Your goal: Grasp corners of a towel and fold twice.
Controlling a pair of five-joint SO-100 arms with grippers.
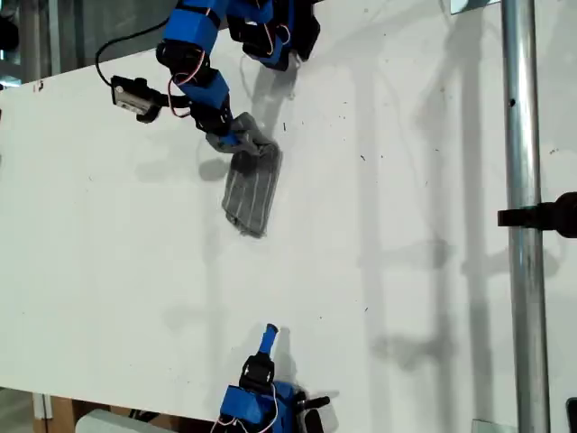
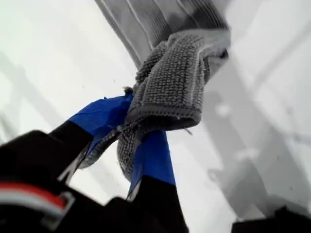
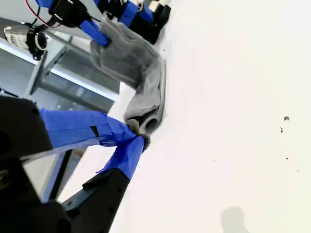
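The towel (image 1: 251, 191) is a grey striped cloth folded into a narrow strip, held over the white table (image 1: 406, 234) just left of centre in the exterior view. My first gripper (image 1: 242, 138) is shut on its far end, which bunches between the blue-taped fingers (image 2: 102, 116) as a thick wad of towel (image 2: 175, 82). That end is lifted well above the table; the rest hangs down from it. My second gripper (image 1: 269, 336) stands near the exterior view's bottom edge, well apart from the cloth, with its blue tips (image 3: 137, 140) pressed together and empty. Beyond them, the towel (image 3: 141, 73) hangs from my first gripper (image 3: 104, 34).
A vertical metal pole (image 1: 521, 180) with a black clamp (image 1: 541, 216) stands at the exterior view's right. The table's edge runs along the exterior view's bottom left. The first arm's base (image 1: 270, 36) sits at the top edge of that view.
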